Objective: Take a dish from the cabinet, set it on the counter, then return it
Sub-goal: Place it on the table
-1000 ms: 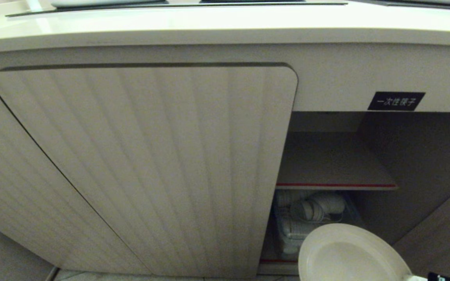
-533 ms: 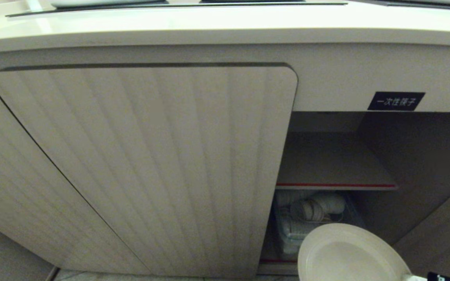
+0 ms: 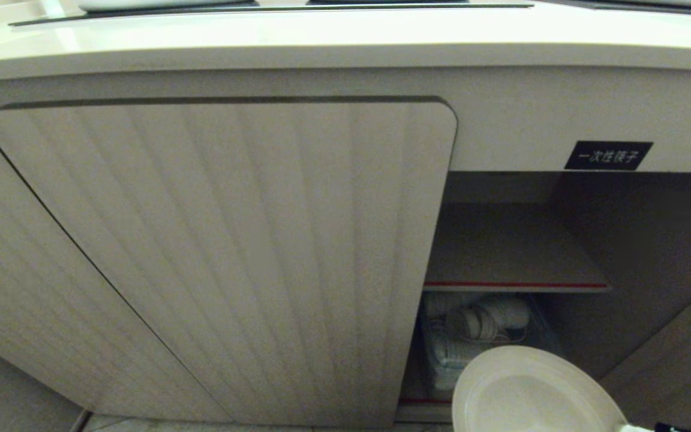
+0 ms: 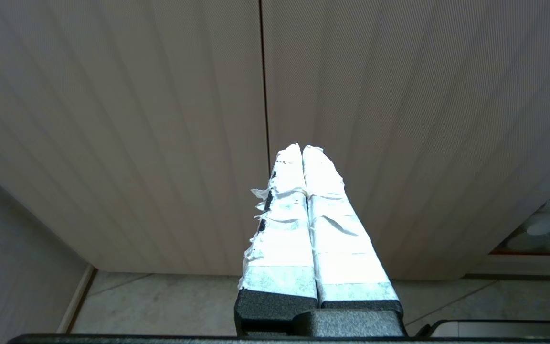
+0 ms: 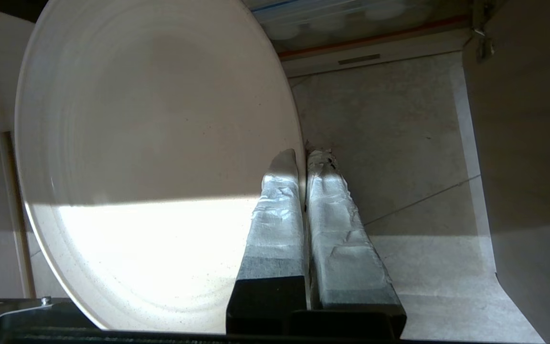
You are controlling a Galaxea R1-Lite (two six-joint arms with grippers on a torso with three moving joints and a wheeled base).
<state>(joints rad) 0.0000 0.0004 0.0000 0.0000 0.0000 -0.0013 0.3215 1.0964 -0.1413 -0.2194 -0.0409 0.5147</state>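
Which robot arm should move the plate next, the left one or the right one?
The right. Its fingers are already pinched on the rim of the dish, held in front of the open cabinet. The left gripper is shut on nothing, facing the closed ribbed door.

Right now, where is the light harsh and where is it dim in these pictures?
Head view: counter glares bright, cabinet inside is dim. Right wrist view: a sharp shadow line crosses the plate, lower part lit. Left wrist view: taped fingers of the left hand look washed out.

One dish (image 3: 531, 396), two ribbed doors (image 3: 249, 252), one label (image 3: 608, 155).
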